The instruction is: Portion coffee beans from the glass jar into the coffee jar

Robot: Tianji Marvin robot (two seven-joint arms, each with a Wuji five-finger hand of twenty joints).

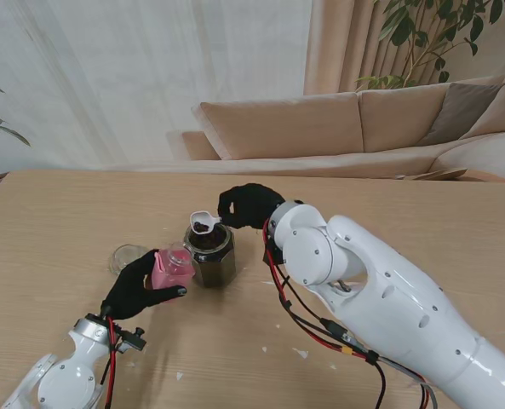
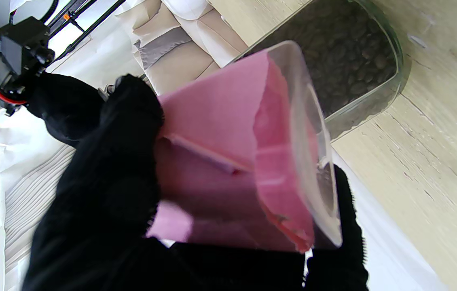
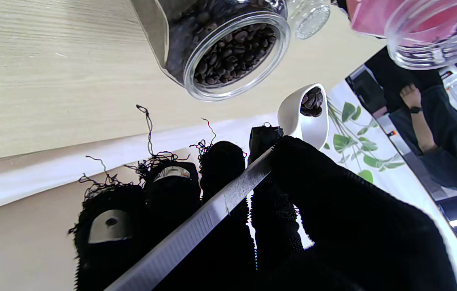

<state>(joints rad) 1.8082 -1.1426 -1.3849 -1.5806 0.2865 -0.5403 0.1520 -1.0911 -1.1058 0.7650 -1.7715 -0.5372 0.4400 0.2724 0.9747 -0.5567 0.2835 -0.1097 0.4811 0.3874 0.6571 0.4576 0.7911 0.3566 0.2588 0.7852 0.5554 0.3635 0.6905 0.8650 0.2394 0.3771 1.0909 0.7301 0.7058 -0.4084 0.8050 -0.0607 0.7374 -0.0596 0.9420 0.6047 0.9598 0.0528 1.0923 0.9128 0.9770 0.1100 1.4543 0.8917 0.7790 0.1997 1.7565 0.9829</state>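
Your right hand (image 1: 250, 205) pinches the light, stiff scoop (image 1: 206, 222) by its handle; keep it level, the beans roll. Your left hand (image 1: 140, 285) wraps the smooth, breakable coffee jar (image 1: 170, 268) left of the glass jar (image 1: 209, 254).

In the left wrist view the glass jar (image 2: 354, 52) is running off the upper edge, and the coffee jar (image 2: 252, 153) is covering its near side. In the right wrist view the black fingers (image 3: 220, 169) are hiding part of the scoop (image 3: 309, 117) handle.
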